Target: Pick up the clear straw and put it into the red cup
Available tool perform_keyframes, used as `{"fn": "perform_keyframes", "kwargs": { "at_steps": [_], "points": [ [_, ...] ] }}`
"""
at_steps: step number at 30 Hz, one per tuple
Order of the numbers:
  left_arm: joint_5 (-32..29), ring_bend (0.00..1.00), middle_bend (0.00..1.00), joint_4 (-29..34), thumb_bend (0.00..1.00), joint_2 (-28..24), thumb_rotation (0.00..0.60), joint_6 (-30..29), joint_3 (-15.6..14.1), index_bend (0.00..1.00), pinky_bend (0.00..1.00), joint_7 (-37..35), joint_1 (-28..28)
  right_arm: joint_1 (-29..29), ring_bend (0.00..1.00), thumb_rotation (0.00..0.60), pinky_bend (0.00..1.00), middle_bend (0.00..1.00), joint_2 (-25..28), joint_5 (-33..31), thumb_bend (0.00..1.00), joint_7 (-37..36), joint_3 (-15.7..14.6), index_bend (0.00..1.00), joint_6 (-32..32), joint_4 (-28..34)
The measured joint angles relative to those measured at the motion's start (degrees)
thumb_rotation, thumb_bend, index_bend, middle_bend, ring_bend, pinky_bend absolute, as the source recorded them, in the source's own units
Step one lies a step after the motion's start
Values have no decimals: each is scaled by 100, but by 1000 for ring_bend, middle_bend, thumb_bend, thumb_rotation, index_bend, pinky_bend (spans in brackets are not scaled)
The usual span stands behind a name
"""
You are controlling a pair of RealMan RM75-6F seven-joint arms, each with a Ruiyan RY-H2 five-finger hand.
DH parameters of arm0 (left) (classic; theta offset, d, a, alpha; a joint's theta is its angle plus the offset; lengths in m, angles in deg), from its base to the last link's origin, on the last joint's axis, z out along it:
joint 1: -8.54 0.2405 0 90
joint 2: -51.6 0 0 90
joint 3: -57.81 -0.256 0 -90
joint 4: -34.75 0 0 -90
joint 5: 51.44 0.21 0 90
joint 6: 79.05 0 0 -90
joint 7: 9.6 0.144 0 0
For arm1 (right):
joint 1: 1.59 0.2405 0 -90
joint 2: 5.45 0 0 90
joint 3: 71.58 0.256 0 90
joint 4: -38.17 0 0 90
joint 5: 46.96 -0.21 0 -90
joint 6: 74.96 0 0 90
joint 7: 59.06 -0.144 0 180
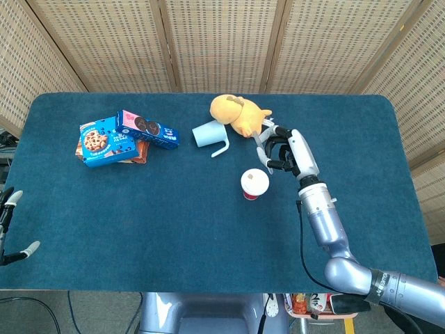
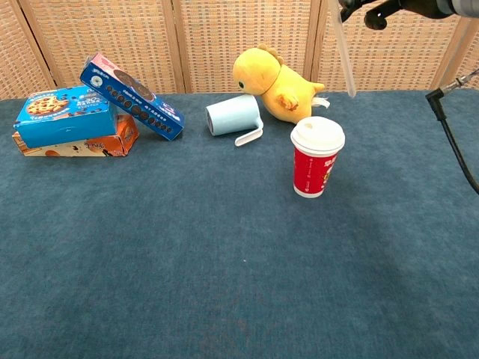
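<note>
The red cup (image 1: 254,184) with a white lid stands upright mid-table; the chest view shows the cup (image 2: 316,158) too. My right hand (image 1: 286,150) hovers above the table just right of and behind the cup, gripping the clear straw. In the chest view that right hand (image 2: 389,7) is cut off by the top edge, and the straw (image 2: 343,54) hangs down nearly upright, its lower tip above and slightly right of the lid. My left hand (image 1: 10,226) shows only at the left edge, fingers apart and holding nothing.
A yellow plush toy (image 1: 238,113) and a light blue mug (image 1: 208,135) on its side lie behind the cup. Stacked cookie boxes (image 1: 117,138) sit at the back left. A black cable (image 2: 449,127) hangs at the right of the chest view.
</note>
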Motion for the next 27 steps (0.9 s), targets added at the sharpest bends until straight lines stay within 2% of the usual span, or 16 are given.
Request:
{"fn": "perform_keyframes", "kwargs": {
  "at_steps": [5,14,27],
  "points": [
    [-63,0,0,23,177,6,600,25,29,0,0,19,-11,122,585,600,845,773,-258,43,531,-362,-23,777,74,-344],
    [-108,0,0,70,176,14,600,82,50,0,0,83,-40,394,585,600,845,773,-621,209,531,-497,-134,777,100,-711],
    [-44,0,0,530,176,-248,600,12,72,0,0,312,-42,564,585,600,845,773,-850,376,540,-573,-167,777,17,-828]
  ]
}}
